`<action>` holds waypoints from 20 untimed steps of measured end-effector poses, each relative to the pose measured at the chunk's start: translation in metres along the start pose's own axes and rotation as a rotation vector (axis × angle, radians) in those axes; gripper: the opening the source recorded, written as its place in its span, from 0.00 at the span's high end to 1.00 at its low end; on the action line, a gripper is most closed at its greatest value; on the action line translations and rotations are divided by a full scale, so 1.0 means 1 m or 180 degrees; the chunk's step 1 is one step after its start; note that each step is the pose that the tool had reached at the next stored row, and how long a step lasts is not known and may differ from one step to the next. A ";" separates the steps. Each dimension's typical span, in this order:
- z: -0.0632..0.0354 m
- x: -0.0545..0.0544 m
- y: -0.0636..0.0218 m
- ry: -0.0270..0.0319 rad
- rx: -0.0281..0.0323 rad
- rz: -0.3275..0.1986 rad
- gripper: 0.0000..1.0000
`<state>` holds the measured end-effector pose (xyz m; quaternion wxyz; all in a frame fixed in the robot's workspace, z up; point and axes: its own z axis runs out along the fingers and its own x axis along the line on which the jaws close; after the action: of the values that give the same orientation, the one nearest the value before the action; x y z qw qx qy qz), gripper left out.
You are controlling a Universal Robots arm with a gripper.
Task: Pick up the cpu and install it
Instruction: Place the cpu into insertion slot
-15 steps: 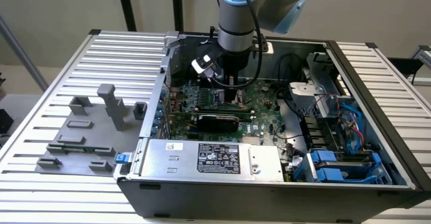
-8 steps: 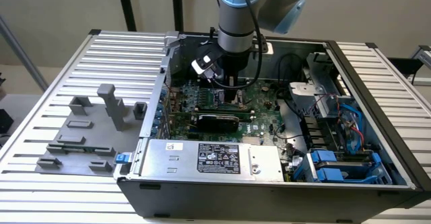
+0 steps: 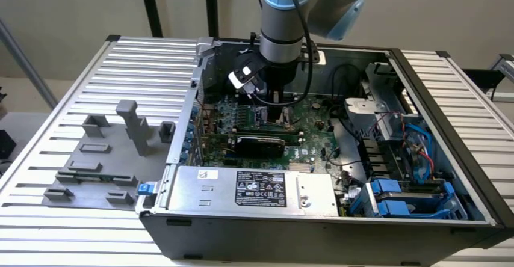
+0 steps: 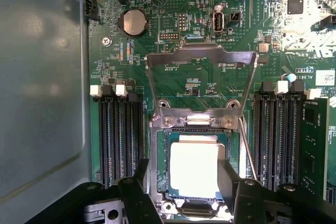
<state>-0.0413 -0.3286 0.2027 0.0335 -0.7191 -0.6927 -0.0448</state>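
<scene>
cpu [image 4: 194,169]: lay flat and square inside the socket frame [image 4: 178,115], directly under the gripper, with its pale top upward.
gripper [image 4: 186,195]: hung inside the computer case [image 3: 321,237], low over the board. It stood open and did not pinch the cpu.
load plate [image 4: 199,59]: stood swung open just beyond the gripper, with its lever [image 4: 247,148] at one side.
memory slots [image 4: 121,135]: ran close along both sides of the gripper.
good handling: in my judgement the chip needed to stay level and square with the frame and to travel only straight, never sliding sideways, because the socket is probably delicate. The plate and lever needed to stay clear.
writing: the white print on the motherboard [image 4: 173,3] and the label on the power supply [image 3: 261,189] were too small to read, and no brand could be made out.
</scene>
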 end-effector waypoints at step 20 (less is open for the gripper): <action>-0.0051 0.000 0.0001 0.0019 0.0018 0.0000 0.38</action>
<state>-0.0412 -0.3291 0.2078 0.0375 -0.7188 -0.6927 -0.0450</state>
